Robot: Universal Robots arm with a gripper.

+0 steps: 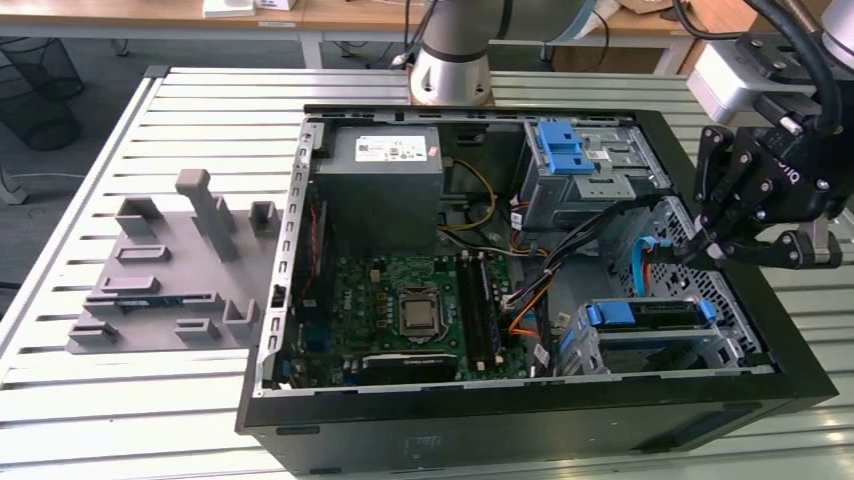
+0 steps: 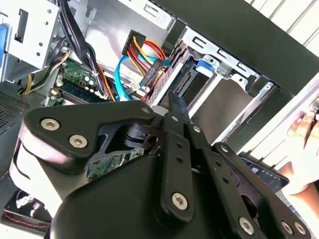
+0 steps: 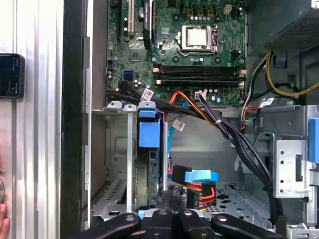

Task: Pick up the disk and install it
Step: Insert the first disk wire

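One disk [image 1: 650, 316] seated in bay, exterior view; first wrist view: phone [image 3: 11, 75]; pincer [image 1: 707, 245] grip unclear.

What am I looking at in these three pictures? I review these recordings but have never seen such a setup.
A robot arm works on an open computer case lying on a slatted metal table. The exterior view looks down on the scene; both wrist views come from cameras riding on the arm. The black gripper hangs inside the case's edge on the exterior view's right, near the cables. The disk, with its blue carrier, sits in the drive bay. A grey holder block lies beside the case. The gripper seems to hold nothing.
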